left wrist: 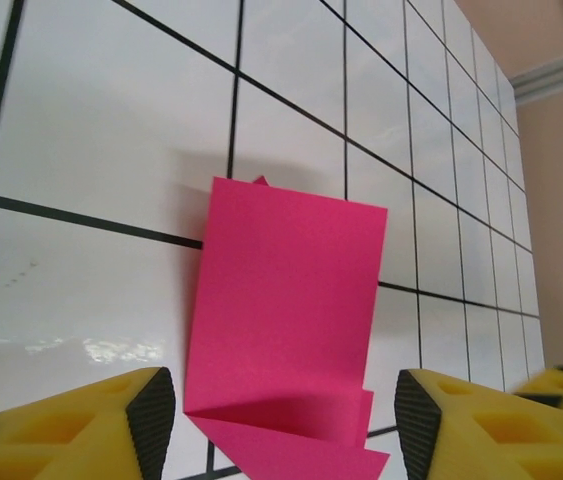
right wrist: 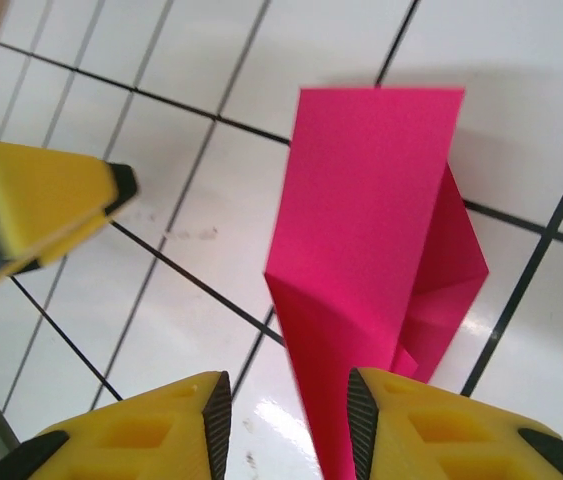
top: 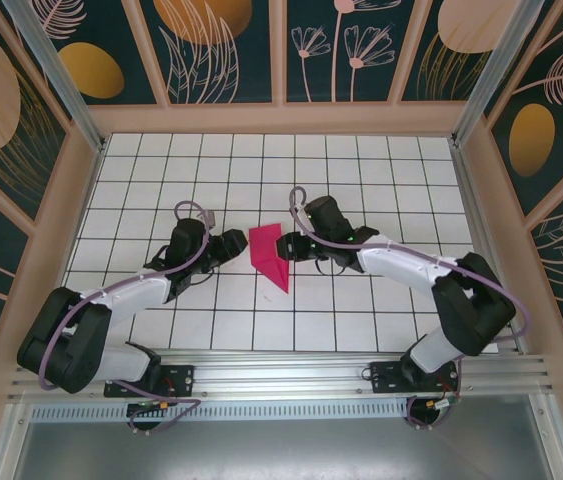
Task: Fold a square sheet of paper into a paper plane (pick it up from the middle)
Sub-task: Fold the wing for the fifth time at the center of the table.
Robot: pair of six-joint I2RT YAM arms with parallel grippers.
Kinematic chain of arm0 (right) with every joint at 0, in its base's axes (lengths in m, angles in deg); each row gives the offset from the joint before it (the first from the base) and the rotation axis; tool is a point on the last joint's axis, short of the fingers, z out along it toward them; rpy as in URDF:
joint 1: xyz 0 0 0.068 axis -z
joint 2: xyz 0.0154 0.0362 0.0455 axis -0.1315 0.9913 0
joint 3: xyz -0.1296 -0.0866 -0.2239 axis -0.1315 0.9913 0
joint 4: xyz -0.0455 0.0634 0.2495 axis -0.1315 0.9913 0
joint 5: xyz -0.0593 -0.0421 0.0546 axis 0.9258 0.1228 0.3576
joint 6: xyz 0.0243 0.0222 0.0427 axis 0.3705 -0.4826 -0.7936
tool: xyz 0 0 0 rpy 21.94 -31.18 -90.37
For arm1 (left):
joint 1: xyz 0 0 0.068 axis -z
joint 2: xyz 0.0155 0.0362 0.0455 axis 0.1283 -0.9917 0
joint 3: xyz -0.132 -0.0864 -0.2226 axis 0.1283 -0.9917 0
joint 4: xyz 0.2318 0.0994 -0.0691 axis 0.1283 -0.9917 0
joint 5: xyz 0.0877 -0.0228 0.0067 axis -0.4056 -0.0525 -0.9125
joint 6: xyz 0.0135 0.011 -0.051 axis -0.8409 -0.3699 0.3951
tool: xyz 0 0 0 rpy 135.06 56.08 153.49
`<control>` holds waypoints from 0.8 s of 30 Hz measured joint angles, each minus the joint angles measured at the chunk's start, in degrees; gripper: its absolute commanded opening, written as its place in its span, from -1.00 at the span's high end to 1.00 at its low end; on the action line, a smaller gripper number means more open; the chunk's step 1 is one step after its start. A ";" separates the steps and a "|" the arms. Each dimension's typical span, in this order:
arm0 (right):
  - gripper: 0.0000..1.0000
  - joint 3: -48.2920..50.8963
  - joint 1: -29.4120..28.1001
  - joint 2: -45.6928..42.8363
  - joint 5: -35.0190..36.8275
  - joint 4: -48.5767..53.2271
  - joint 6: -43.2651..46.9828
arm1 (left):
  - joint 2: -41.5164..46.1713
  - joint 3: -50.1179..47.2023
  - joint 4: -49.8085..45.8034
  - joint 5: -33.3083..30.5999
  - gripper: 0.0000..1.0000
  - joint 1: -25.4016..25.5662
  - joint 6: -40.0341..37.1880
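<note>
L gripper (top: 231, 246) & R gripper (top: 288, 244): jaws spread, flanking the part-folded paper plane (top: 269, 256) mid grid table (top: 361, 320), nothing pinched. Step (judged): between creases; next move needs one gripper pinning the body, the other lifting a flap. Top view: nose points near-right. L wrist: stacked layers (left wrist: 291, 440). R wrist: side flap (right wrist: 456, 270).

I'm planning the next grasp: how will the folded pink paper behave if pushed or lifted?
The folded pink paper looks thin, so probably light and floppy, sagging if lifted by one edge. The table looks glossy, so a push would likely slide it. Its layers sit raised, so creases may spring open.
</note>
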State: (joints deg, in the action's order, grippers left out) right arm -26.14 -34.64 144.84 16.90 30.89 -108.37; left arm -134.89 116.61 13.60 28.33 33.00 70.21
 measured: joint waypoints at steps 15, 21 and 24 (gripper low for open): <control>0.53 -4.37 -7.02 11.89 3.41 0.46 -2.38 | 0.00 0.02 -2.91 -5.90 -0.41 0.00 3.21; 0.54 -4.68 -5.27 14.23 4.04 0.28 -3.37 | 0.00 0.02 -2.89 -4.92 -0.41 0.00 3.15; 0.52 -3.67 -3.93 14.27 4.02 -1.31 -3.85 | -0.26 0.02 -2.86 -4.17 -0.41 0.00 3.13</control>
State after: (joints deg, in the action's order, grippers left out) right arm -29.81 -38.57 159.11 20.92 29.57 -112.22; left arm -135.15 116.63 10.74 24.15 33.00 73.33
